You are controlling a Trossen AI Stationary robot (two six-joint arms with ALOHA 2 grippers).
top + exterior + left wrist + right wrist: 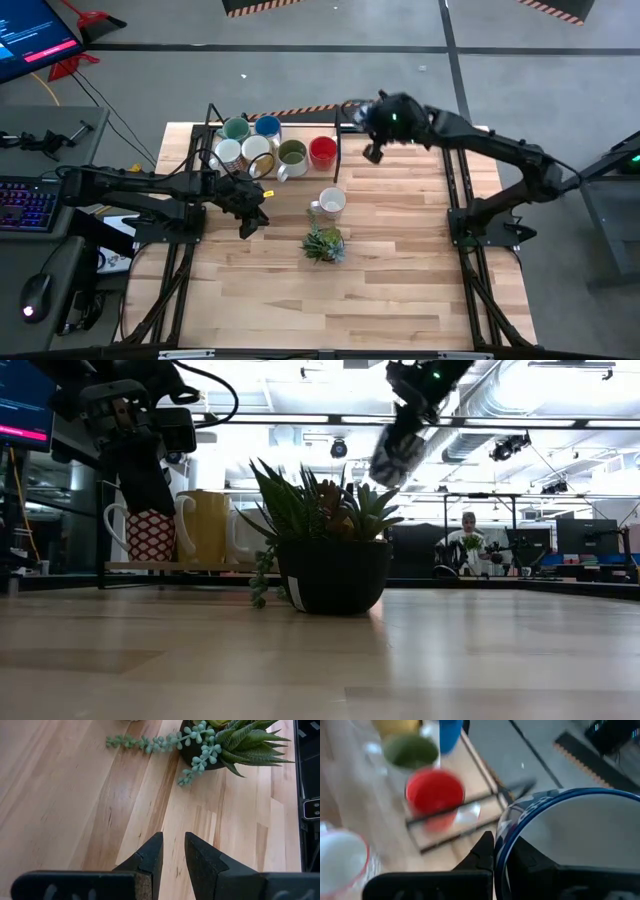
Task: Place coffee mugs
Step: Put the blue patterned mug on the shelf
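Nearest to the right wrist camera, a white mug with a blue rim (570, 840) is filling the view, and the right pincer (502, 855) is gripping its wall: one finger is sitting outside, the other inside, nearly closed with only the thin ceramic between them. In the high view this right pincer (374, 150) is hanging above the far edge of the surface (400, 270), just beside the black rack (338, 150).

Beneath and to the side of it, the red mug (435, 792) and the olive green mug (410, 751) are standing on the rack; a blue mug (451, 732) is sitting beyond them, and a white mug (331, 202) is standing alone on the surface, near the small plant (324, 244).

I judge the mugs to be stiff, fairly heavy for their size, glazed and therefore slippery, and they can chip if one knocks another. A pinch on the rim is holding the mug off its centre, so it may be tilting or sliding; lowering it slowly seems wise. The handle looks too small for a good hold.

The left pincer (172, 852) is waiting low over bare wood, near the plant, its fingers only slightly apart and holding nothing.
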